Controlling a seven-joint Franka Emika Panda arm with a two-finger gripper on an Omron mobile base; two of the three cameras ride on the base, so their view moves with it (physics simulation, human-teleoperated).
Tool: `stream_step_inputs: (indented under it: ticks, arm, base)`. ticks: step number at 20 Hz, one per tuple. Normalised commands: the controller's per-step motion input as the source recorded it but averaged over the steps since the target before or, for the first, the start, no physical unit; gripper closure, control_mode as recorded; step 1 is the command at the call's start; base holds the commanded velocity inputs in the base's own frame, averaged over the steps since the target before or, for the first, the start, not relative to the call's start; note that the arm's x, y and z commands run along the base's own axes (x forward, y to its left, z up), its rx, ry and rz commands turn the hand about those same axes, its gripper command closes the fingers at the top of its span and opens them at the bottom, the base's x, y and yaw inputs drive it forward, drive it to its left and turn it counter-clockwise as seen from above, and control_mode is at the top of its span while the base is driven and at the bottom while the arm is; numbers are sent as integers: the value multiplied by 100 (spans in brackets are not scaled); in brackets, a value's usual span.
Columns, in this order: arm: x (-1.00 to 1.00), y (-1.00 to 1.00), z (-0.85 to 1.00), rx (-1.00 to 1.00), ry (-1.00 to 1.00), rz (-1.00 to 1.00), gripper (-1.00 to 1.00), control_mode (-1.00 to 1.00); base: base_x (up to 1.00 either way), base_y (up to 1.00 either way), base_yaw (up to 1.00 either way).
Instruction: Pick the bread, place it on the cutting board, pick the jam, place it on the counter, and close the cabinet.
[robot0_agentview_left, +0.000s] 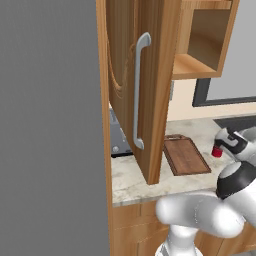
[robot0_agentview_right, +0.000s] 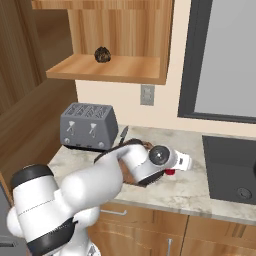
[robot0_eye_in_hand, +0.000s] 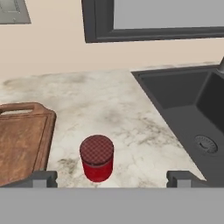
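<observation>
Jam (robot0_eye_in_hand: 96, 158) stands upright on the counter (robot0_eye_in_hand: 131, 118), just right of the cutting board (robot0_eye_in_hand: 19, 140), sink (robot0_eye_in_hand: 192, 109) further right. Small rigid jar – likely light, smooth-sided, so pinch mid-body below the lid. Gripper (robot0_eye_in_hand: 111, 177) jaws spread wide, nothing held – fingertips still short of the jar. Arm reaches low, forward over the board.
</observation>
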Motion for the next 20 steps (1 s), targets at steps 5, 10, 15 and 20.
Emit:
stream_step_inputs:
  ticks: [5,10,15,20]
  arm:
    - [-23,0,40,0,0,0,-100,-100]
    - [-27,0,36,0,0,0,-100,-100]
    - [-28,0,34,0,1,0,-100,-100]
    - [-30,0,32,0,1,0,-100,-100]
  base:
    - [0,0,0]
    - [0,0,0]
    - [0,0,0]
    - [0,0,0]
